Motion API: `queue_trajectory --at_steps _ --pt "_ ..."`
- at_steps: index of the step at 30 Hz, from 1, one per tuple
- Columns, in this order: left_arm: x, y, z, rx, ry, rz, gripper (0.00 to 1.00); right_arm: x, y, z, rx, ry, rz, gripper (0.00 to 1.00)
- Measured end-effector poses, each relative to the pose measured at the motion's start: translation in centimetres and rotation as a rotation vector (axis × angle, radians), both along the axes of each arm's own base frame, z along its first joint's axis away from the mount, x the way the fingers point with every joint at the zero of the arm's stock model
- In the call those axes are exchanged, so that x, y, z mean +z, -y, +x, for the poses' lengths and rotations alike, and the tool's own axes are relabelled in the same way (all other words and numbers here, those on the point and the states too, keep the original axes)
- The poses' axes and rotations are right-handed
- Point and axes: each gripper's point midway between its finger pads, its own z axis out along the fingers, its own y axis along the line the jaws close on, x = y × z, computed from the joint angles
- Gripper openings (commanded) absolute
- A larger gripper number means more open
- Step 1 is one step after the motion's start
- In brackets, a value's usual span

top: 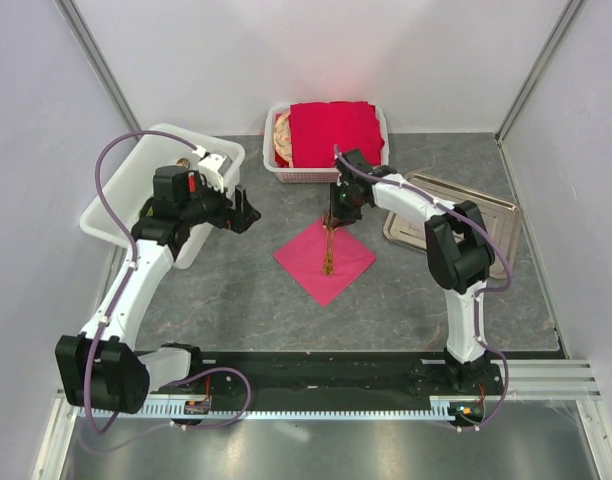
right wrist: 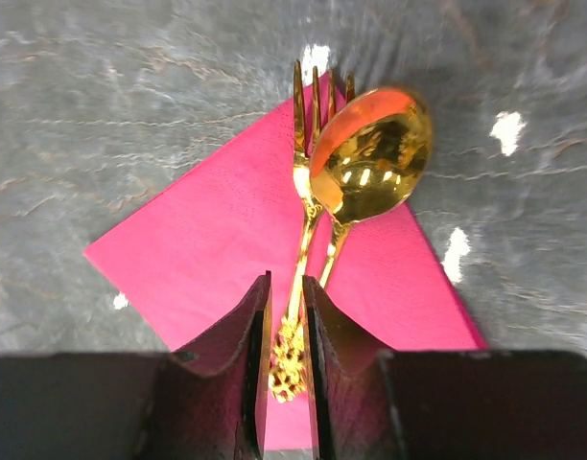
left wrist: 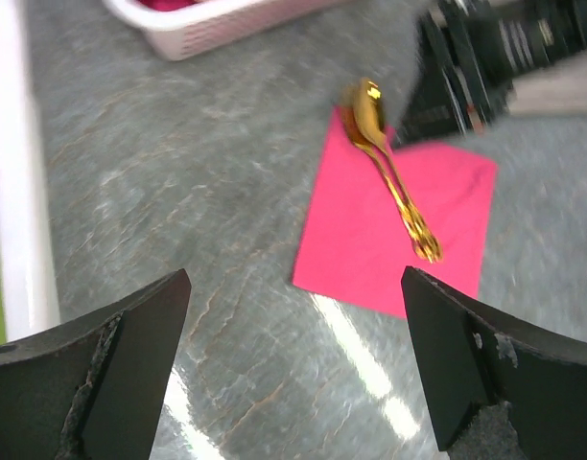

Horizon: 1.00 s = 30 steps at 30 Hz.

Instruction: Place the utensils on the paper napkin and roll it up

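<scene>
The magenta paper napkin [top: 324, 258] lies flat as a diamond on the grey table. On it lie the gold utensils [right wrist: 308, 225], a fork and a spoon [right wrist: 372, 161] side by side. Their heads are at the far corner and their ornate handle ends near the middle. My right gripper [right wrist: 286, 283] hovers over the heads. Its jaws are slightly apart with the handles showing in the narrow gap, so it is open. My left gripper [left wrist: 295, 278] is wide open and empty above bare table left of the napkin [left wrist: 399, 230]. From that side the utensils [left wrist: 394, 177] show lying flat.
A white basket [top: 326, 176] holding a thick red napkin stack [top: 336, 130] stands behind the napkin. A white bin [top: 116, 200] sits at the left, under my left arm. A metal tray [top: 486, 215] lies at the right, partly under my right arm.
</scene>
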Motion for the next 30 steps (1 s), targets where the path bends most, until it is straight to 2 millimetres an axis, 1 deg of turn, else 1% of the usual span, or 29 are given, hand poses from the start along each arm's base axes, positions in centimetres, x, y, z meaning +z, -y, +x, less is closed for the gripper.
queue_trajectory --at_steps 3,4,6,7,8,10,11,12,13,14,15,16,18,19,20,22,26,28,30 --pt "0.7 1.0 -1.7 -0.141 0.051 0.028 1.00 1.4 1.1 0.7 0.030 0.027 0.025 0.25" --pt "1.0 1.4 -2.3 -0.197 0.081 0.035 0.98 1.9 1.6 0.9 0.036 0.035 0.035 0.29" --pt "1.5 2.5 -3.6 -0.312 0.155 0.065 0.94 2.9 2.6 1.3 0.049 0.048 0.071 0.34" --pt "1.3 3.2 -4.4 -0.376 0.198 0.091 0.91 3.3 3.1 1.3 0.053 0.054 0.091 0.35" --pt "1.0 4.0 -5.2 -0.432 0.232 0.116 0.85 3.6 3.5 1.1 0.060 0.055 0.110 0.35" --pt "-0.8 6.3 -7.7 -0.588 0.298 0.178 0.77 4.0 4.7 0.3 0.072 0.047 0.157 0.35" --pt "-2.0 7.6 -9.2 -0.675 0.339 0.211 0.66 4.0 5.2 -0.2 0.074 0.037 0.176 0.36" --pt "-3.3 8.7 -10.8 -0.757 0.361 0.236 0.62 4.0 5.5 -0.6 0.079 0.028 0.195 0.36" --pt "-5.0 10.0 -12.9 -0.861 0.386 0.260 0.58 3.9 5.6 -1.1 0.089 0.019 0.211 0.38" --pt "-6.2 10.6 -14.3 -0.923 0.393 0.270 0.54 3.8 5.6 -1.4 0.096 0.010 0.222 0.40" --pt "-7.6 11.3 -15.7 -0.995 0.411 0.288 0.52 3.7 5.5 -1.9 0.111 0.000 0.241 0.41" --pt "-8.9 11.7 -16.7 -1.047 0.421 0.310 0.50 3.6 5.4 -2.3 0.125 -0.008 0.254 0.42" --pt "-10.9 12.5 -18.2 -1.133 0.446 0.346 0.45 3.5 5.2 -3.1 0.152 -0.022 0.278 0.44" --pt "-11.7 13.1 -18.7 -1.174 0.459 0.366 0.43 3.5 5.1 -3.6 0.167 -0.028 0.291 0.45" --pt "-12.5 13.5 -18.8 -1.198 0.469 0.386 0.39 3.7 5.0 -3.8 0.175 -0.030 0.299 0.46" --pt "-13.3 14.4 -19.4 -1.246 0.478 0.399 0.34 4.2 5.0 -4.3 0.195 -0.023 0.319 0.50" --pt "-15.9 15.6 -19.6 -1.310 0.438 0.452 0.33 4.9 5.5 -4.3 0.211 -0.001 0.345 0.59" --pt "-17.2 16.0 -19.3 -1.328 0.406 0.489 0.34 5.0 6.0 -4.1 0.209 0.008 0.349 0.64" --pt "-17.9 16.2 -18.7 -1.328 0.390 0.521 0.36 5.1 6.5 -3.9 0.207 0.015 0.351 0.66"
